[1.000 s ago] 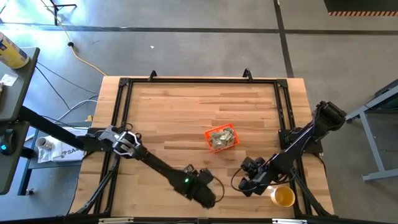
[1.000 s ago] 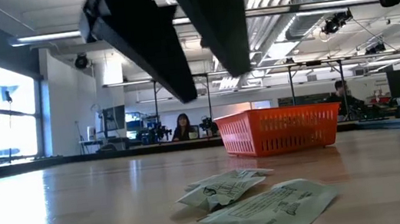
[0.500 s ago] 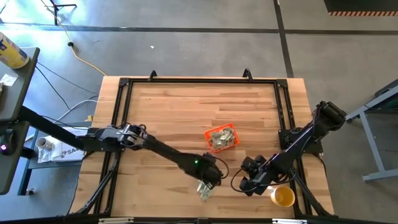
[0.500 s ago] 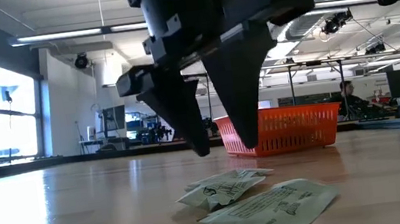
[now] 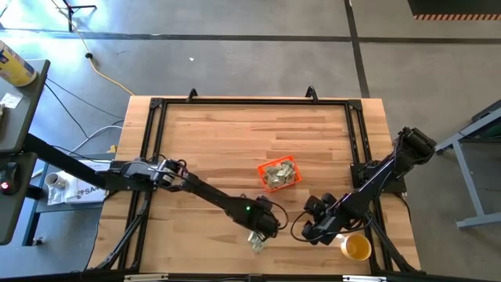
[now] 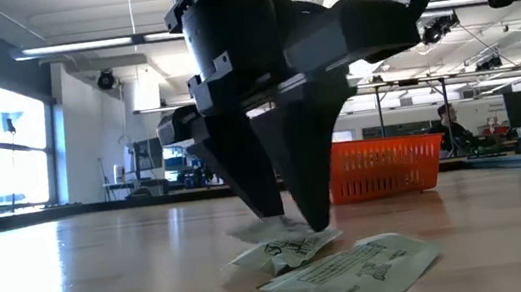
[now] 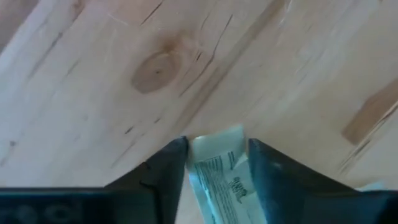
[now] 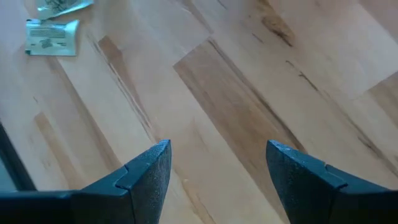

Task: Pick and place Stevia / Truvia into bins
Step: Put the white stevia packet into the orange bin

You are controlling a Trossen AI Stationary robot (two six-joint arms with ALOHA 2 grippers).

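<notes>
Stevia packets, small pale-green-and-white paper rectangles (image 6: 343, 274): three lie loose near the wooden table's (image 5: 219, 141) front edge; more fill the shallow bright-orange plastic bin (image 5: 279, 174) mid-table, count unclear. The left gripper (image 6: 291, 221) points down, fingers straddling one packet (image 7: 219, 171), not clamped. The right gripper (image 8: 217, 165) hovers open near the front-right corner beside a yellow cup (image 5: 357, 247).

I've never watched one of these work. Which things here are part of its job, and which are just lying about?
Part of the job:
- loose packets on the table
- orange bin, already holding packets
- left gripper, down over a packet

Just lying about:
- yellow cup beside the right gripper, which waits open
</notes>
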